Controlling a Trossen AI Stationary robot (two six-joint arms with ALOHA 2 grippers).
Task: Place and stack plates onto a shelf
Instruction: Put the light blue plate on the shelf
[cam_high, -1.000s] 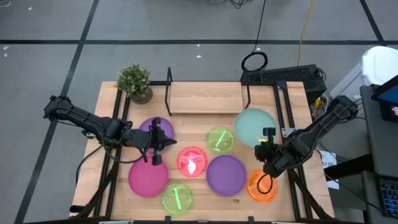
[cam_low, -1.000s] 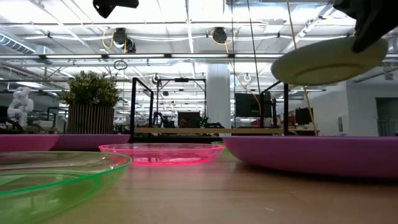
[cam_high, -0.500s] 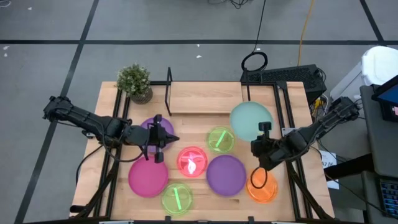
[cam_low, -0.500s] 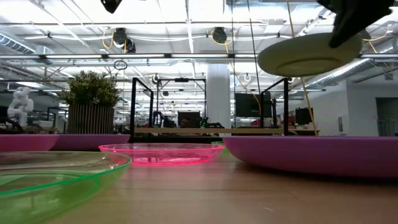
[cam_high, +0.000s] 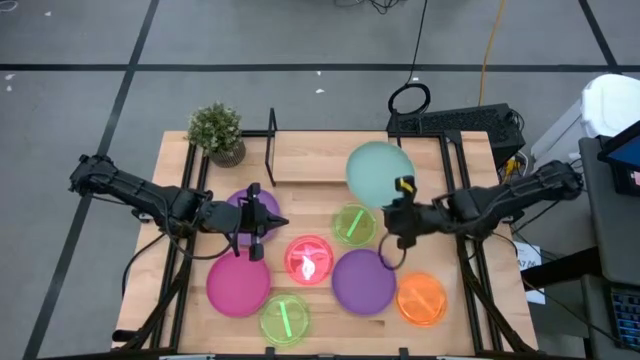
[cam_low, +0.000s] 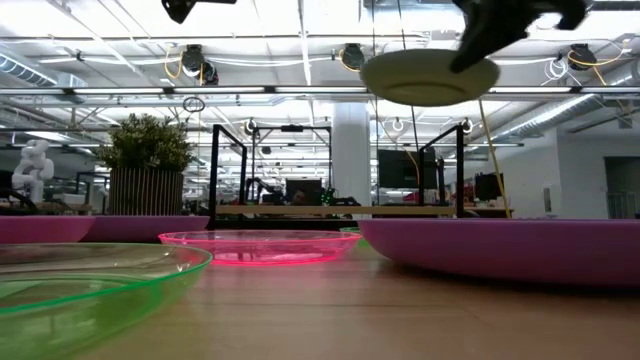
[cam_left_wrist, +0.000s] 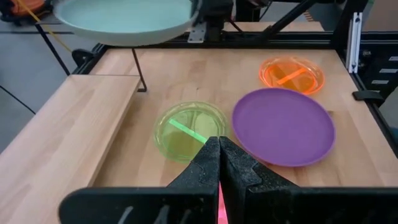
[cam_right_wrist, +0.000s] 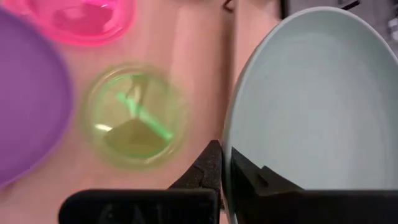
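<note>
While the teal plate (cam_high: 379, 170) is clamped by its rim in the right gripper (cam_high: 398, 215), it is held aloft right of centre in the high view, over the right end of the shelf (cam_high: 330, 157). The left gripper (cam_high: 262, 222), fingers pressed together on nothing, is seen left of centre above a purple plate (cam_high: 252, 208). The other plates are spread across the lower tabletop (cam_high: 470, 310).

I see the low light-wood shelf board (cam_high: 330, 158) lying bare between its black wire uprights (cam_high: 270, 147), open from above. The small potted plant (cam_high: 217, 131) crowds its far-left corner. Near the tabletop's front edge, round plastic plates (cam_high: 363, 281) sit nearly rim to rim, leaving only narrow strips of bare wood
</note>
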